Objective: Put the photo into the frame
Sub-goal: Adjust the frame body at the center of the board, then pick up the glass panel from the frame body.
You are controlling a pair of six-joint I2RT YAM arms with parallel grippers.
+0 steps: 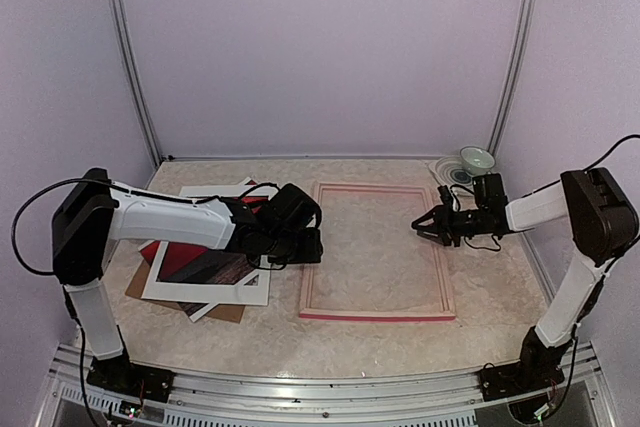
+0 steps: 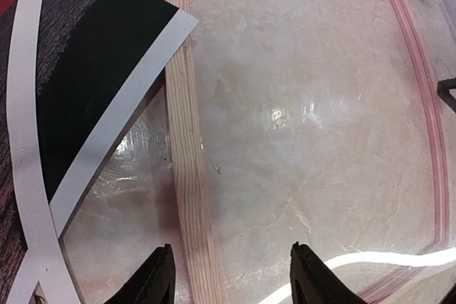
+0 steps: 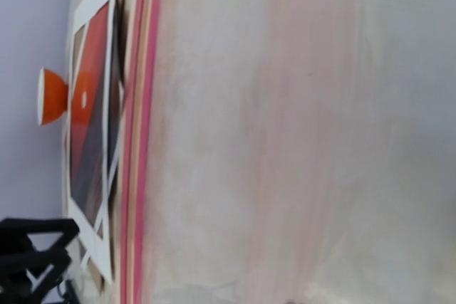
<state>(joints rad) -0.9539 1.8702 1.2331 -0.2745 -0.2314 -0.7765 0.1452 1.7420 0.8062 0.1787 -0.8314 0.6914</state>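
Arms inward. L claw (image 2: pixel 232 255) wide over frame (image 2: pixel 187 140) L rail; R claw (image 1: pixel 422 223) at R rail, spread unclear.

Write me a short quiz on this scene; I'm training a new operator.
1. True or false: the photo already lies inside the frame.
2. What lies on top of the photo? A) white mat B) green bowl C) brown board
3. Fill in: the left gripper is ___ (open or shut).
Key: 1 false; 2 A; 3 open.
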